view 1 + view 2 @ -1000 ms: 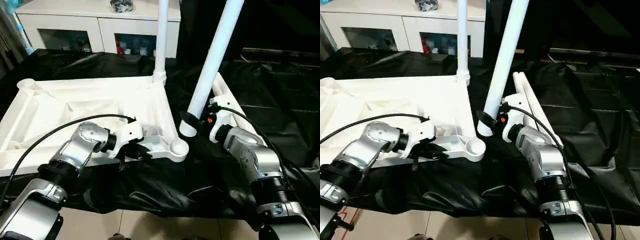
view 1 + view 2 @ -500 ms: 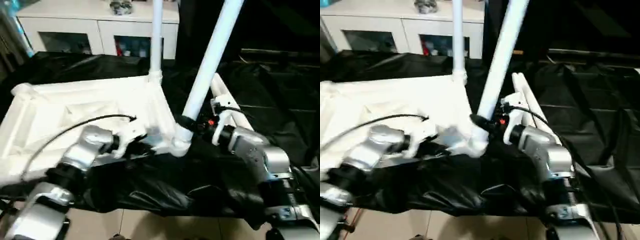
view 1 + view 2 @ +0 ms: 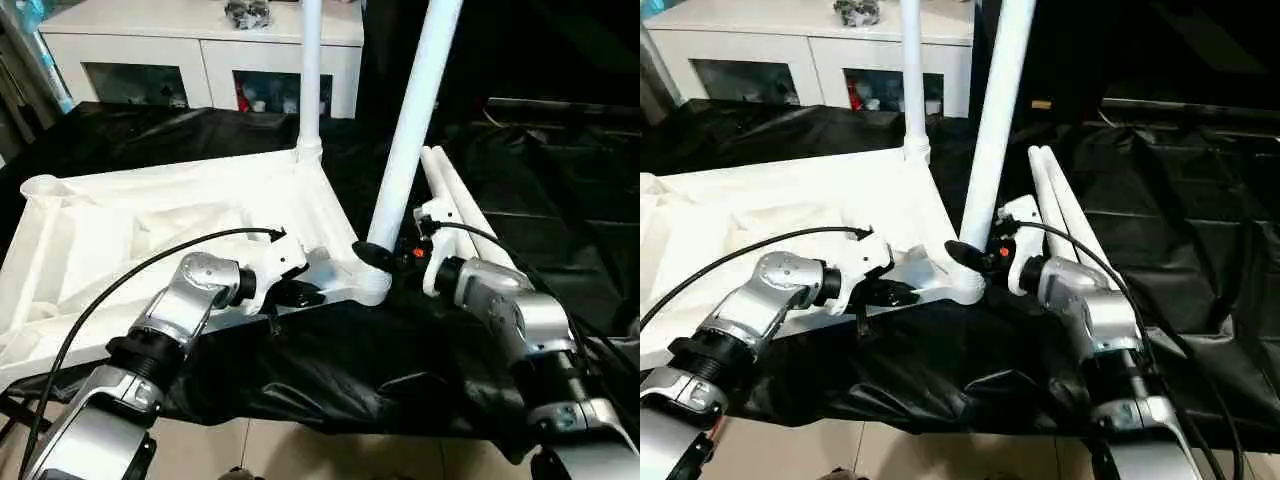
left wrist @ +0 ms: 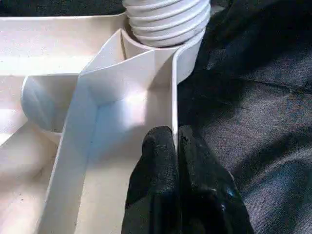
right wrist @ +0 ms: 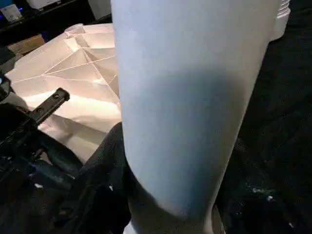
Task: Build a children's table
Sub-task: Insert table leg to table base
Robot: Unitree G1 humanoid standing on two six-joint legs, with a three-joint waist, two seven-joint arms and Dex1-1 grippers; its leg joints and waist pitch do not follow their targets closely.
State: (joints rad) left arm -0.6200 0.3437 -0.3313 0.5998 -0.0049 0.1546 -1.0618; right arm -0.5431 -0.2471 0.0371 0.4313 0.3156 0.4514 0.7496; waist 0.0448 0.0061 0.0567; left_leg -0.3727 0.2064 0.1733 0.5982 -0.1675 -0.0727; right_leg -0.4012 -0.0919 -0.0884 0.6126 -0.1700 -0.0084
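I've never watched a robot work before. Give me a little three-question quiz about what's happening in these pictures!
1. True or false: the left gripper pinches the rim of the tabletop.
2. How many loose legs lie on the black cloth beside the tabletop? A) one B) two C) four
3. Fill in: the right gripper holds the tilted leg with its threaded end at the near corner ____.

Key: 1 true; 2 B; 3 socket.
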